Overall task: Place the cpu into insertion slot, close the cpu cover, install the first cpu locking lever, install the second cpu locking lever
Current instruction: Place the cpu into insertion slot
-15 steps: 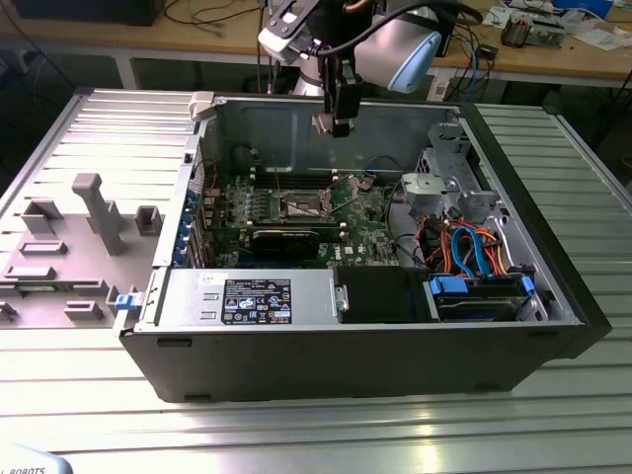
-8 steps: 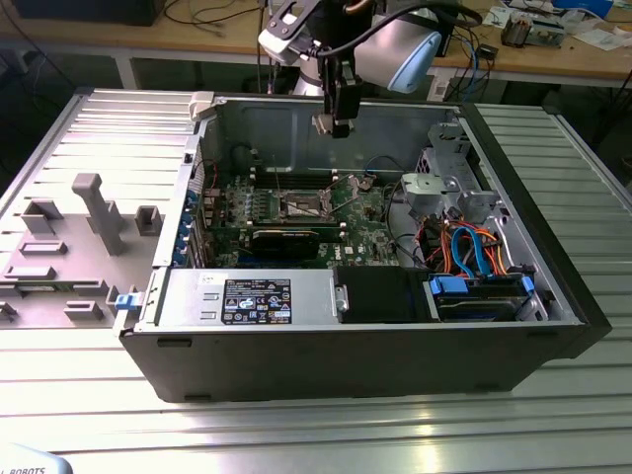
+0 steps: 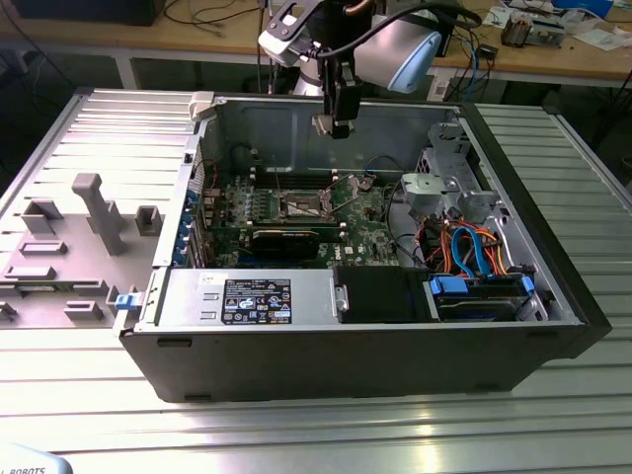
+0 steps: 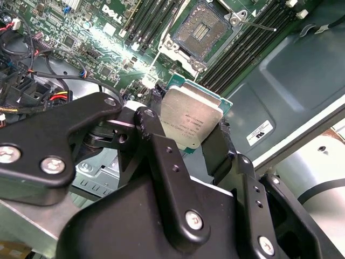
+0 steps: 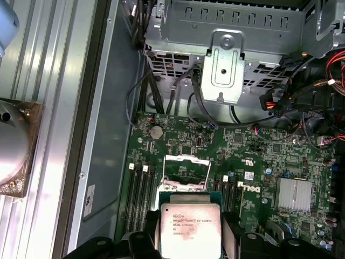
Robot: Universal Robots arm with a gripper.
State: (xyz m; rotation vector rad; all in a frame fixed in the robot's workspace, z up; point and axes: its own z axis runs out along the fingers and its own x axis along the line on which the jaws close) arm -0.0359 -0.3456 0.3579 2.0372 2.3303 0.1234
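Note:
My gripper hangs over the back of the open computer case, shut on the cpu, a flat square chip with a silvery top on a green base. Its black fingers clamp two opposite edges of the chip. The insertion slot lies uncovered on the green circuit board, with a dark pin field inside a silver rim, some way below the chip. In the exterior view the slot sits near the board's middle. The cpu cover looks folded back at the slot's edge. A thin locking lever sticks out beside it.
The case walls enclose the board. A metal drive cage and orange and blue cables fill the exterior view's right. Black memory slots flank the socket. A card and a power supply lie nearer. A grey fixture stands outside.

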